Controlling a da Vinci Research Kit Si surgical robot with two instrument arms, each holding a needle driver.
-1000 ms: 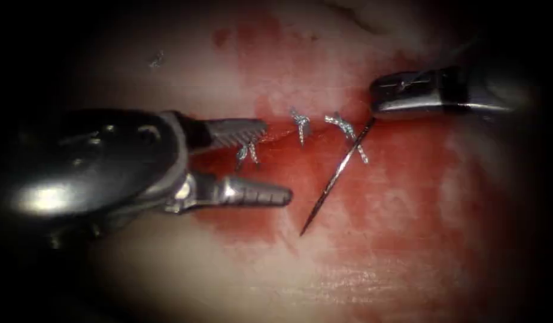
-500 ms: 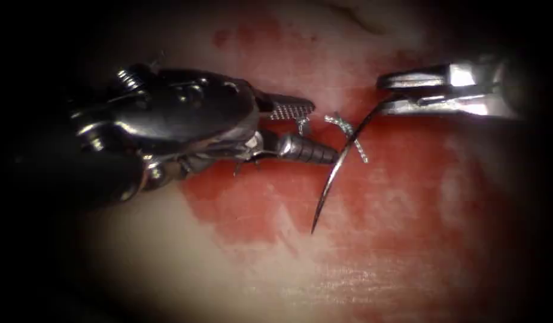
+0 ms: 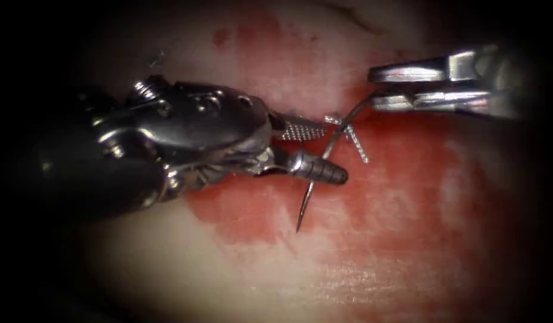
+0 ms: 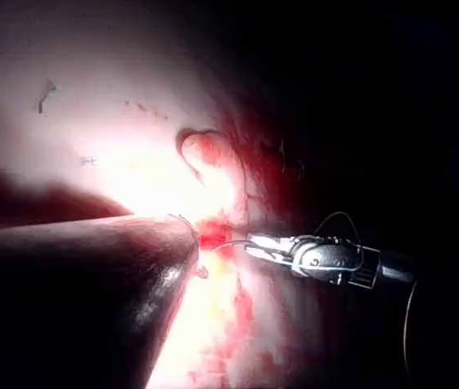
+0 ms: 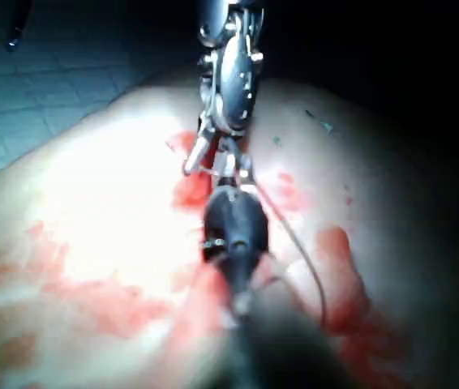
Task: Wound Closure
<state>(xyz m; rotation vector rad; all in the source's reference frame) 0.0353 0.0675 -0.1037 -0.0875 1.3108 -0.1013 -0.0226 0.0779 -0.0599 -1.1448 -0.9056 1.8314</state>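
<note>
Tissue [image 3: 408, 251] lies under both tools, red fluid [image 3: 396, 179] spread round the cut [image 3: 270, 128], w/ tied stitches [image 3: 355, 140] across it. Left tool [image 3: 315, 149] has come in from the left over the last sec; its jaws, open, now straddle the needle [image 3: 324, 161] near mid-curve, not yet clamped. Right tool [image 3: 378, 90] has rolled and its jaws have parted at the needle's tail end. Needle has swung a bit, tip [image 3: 298, 226] free above the tissue, not in it. Looks like a handover being set up.
</note>
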